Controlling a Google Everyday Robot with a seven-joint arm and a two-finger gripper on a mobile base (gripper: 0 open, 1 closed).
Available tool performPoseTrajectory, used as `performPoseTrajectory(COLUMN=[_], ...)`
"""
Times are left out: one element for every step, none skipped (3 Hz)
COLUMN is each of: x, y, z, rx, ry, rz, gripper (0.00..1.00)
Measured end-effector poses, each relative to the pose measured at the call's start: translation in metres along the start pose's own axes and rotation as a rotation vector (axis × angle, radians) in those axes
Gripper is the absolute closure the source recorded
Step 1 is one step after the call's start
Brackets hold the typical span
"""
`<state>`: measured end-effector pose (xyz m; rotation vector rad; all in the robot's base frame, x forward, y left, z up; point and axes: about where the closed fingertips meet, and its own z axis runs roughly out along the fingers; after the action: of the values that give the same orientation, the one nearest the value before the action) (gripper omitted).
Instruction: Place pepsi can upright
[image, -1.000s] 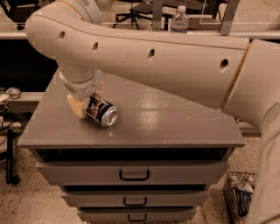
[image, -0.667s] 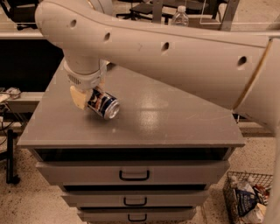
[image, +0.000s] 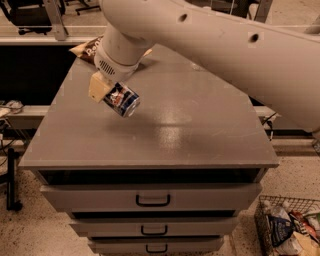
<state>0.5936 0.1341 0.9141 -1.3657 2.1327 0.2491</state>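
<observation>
The pepsi can (image: 121, 99) is dark blue with a silver end and a white-red-blue logo. It hangs tilted, silver end pointing down to the right, above the left part of the grey cabinet top (image: 190, 125). My gripper (image: 107, 90) comes down from the big white arm and is shut on the can, with a tan finger pad (image: 99, 86) on its upper left side. The can's far end is hidden by the gripper.
A brown-and-cream chip bag (image: 88, 49) lies at the back left of the cabinet top, partly behind the arm. The cabinet has several drawers (image: 152, 200) below. A wire basket with packets (image: 290, 225) stands on the floor at right.
The gripper has lifted the can off the cabinet top, and the can stays tilted. The view of the cabinet has not changed.
</observation>
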Motion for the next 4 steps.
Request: performPoseTrajectory(x=[-0.012, -0.018, -0.012, -0.012], y=[-0.015, -0.027, -0.033, -0.026], z=[-0.009, -0.023, -0.040, -0.052], rx=[-0.062, -0.110, -0.148, -0.133], ry=[-0.199, -0.402, -0.572, -0.607], rz=[0.005, 0.023, 0.024, -0.050], gripper=[1.00, 1.00, 1.00, 1.00])
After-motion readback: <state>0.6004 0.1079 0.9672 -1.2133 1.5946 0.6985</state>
